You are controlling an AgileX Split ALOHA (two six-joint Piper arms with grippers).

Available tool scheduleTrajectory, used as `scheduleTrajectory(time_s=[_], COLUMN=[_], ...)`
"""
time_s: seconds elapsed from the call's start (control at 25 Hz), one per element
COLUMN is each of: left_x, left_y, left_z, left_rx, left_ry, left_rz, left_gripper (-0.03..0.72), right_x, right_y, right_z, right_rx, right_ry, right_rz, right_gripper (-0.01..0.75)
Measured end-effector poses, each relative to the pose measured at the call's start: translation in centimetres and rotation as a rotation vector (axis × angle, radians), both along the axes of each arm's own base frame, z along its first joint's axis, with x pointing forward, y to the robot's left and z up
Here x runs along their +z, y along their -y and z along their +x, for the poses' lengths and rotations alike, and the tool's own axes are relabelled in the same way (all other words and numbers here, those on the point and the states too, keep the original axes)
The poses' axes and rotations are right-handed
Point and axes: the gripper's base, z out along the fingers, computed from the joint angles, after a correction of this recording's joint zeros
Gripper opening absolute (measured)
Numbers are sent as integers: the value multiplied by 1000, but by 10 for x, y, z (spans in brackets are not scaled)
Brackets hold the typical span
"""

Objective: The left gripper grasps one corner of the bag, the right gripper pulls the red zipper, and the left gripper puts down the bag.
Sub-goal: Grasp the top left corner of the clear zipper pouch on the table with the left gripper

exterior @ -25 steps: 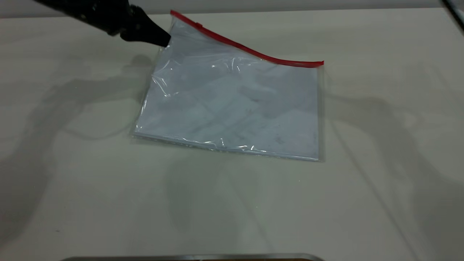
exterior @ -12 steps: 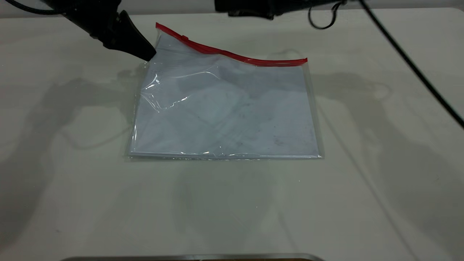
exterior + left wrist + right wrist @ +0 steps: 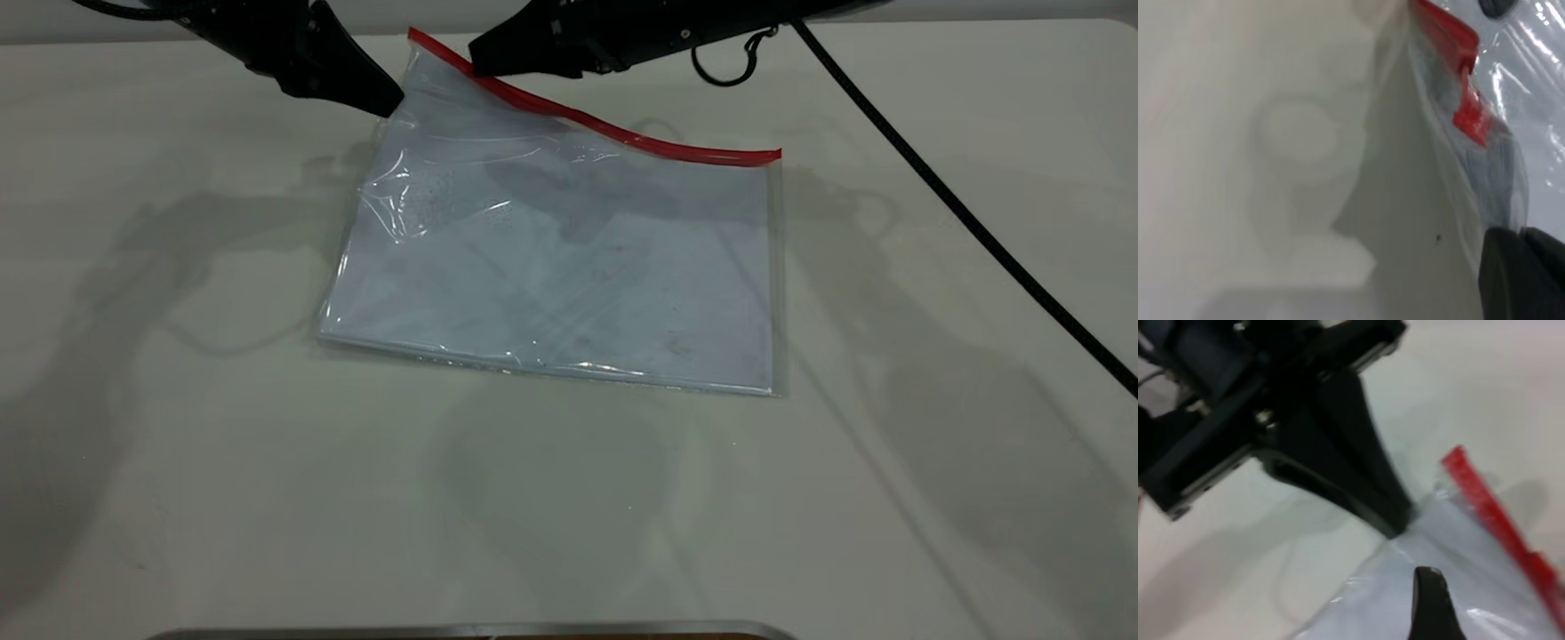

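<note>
The bag (image 3: pixel 551 258) is a clear pouch with a pale sheet inside, lying mid-table with its far left corner lifted. My left gripper (image 3: pixel 389 105) is shut on that corner; its jaws pinch the plastic edge in the left wrist view (image 3: pixel 1521 267). The red zipper (image 3: pixel 622 135) runs along the far edge, and its slider tab (image 3: pixel 1469 117) sits close to the held corner. My right gripper (image 3: pixel 476 62) hovers over the zipper's left end, beside the left gripper. In the right wrist view one finger (image 3: pixel 1431 607) stands over the plastic, apart from the red strip (image 3: pixel 1498 520).
The right arm's thick black cable (image 3: pixel 978 231) crosses the table's right side, with a small loop (image 3: pixel 729 67) at the back. A metal rim (image 3: pixel 462 631) shows at the front edge. The pale table (image 3: pixel 178 444) surrounds the bag.
The right gripper has come down from the back to the zipper's left end. The left gripper has shifted the held corner slightly right and up, and the bag has swung with it.
</note>
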Motion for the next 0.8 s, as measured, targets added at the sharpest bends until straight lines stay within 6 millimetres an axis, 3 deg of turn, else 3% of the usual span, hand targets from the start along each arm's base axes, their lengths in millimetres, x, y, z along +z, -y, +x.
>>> scheduleTrajectory(time_s=[0.48,0.68,0.8], left_x=[1,-1,-2], left_y=[0,-9,-24], left_z=[2,14,20], left_rx=[-15,261,412], left_ry=[39,-10,-33], left_rz=[5,31,26], left_gripper=[0,15,77], right_x=[-13,-14,-15], right_y=[3,3,4], right_z=[7,7,6], right_rx=[-67,-63,-54], right_ry=[70,64,53], right_rz=[-43,-41,-51], right_gripper=[520,520,520])
